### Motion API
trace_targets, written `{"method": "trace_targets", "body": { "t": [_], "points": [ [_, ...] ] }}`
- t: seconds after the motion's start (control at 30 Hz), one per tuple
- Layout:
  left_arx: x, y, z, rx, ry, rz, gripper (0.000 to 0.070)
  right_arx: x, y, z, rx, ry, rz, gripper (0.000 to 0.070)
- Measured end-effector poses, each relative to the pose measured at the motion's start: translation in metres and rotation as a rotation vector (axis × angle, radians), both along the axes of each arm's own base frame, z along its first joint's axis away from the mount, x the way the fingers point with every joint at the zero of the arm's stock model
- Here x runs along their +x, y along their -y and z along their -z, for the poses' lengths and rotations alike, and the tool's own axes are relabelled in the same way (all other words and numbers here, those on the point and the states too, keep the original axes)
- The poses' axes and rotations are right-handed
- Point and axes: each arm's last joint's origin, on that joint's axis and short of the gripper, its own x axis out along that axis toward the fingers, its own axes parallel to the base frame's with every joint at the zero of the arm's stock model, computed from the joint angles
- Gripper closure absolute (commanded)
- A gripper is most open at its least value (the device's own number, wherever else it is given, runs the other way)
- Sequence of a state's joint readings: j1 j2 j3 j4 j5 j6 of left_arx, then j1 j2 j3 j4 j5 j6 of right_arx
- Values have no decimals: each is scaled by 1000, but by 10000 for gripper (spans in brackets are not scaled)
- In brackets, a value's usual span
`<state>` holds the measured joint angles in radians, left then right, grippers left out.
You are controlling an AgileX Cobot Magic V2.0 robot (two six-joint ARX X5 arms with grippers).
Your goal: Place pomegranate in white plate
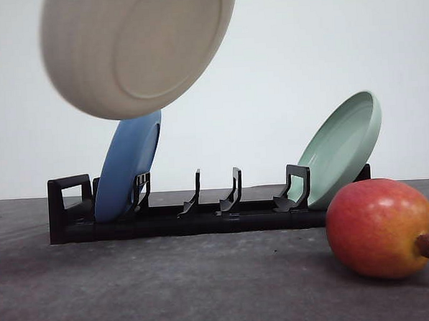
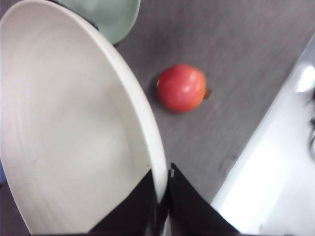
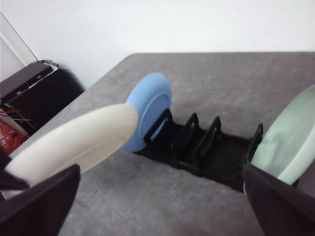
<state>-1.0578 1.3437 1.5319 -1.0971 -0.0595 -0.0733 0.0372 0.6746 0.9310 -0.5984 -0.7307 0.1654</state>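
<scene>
My left gripper (image 2: 162,206) clamps the matte cream round plate (image 2: 74,128) aloft above the black slotted rack (image 1: 195,208); the glossy red pomegranate (image 1: 382,227) lies right of it, and my right gripper (image 3: 157,206) gapes empty.

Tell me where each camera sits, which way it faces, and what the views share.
Front view: low at table level, facing forward at the black rack, the pomegranate and the raised white plate.
Left wrist view: on the left arm, looking down past the left hand, shut on the white plate's rim, to the pomegranate on the table.
Right wrist view: on the right arm, looking over the open right hand at the rack, blue plate and green plate.
Shared: the white plate appears in all three.
</scene>
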Motion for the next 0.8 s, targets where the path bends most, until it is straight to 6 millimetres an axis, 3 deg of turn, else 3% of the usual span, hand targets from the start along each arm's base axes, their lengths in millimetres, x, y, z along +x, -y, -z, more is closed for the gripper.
{"method": "trace_targets", "body": {
  "t": [0.1,0.27,0.63,0.8],
  "points": [
    [-10,7,10,56,36,15,700,-1,0,2,-1,-24,0,28],
    [-22,16,45,168,53,37,700,-1,0,3,-1,-40,0,28],
    [-27,26,131,259,83,23,700,-1,0,3,5,-46,0,28],
    [-26,36,156,327,57,32,700,-1,0,3,5,-47,-1,28]
  ]
}}
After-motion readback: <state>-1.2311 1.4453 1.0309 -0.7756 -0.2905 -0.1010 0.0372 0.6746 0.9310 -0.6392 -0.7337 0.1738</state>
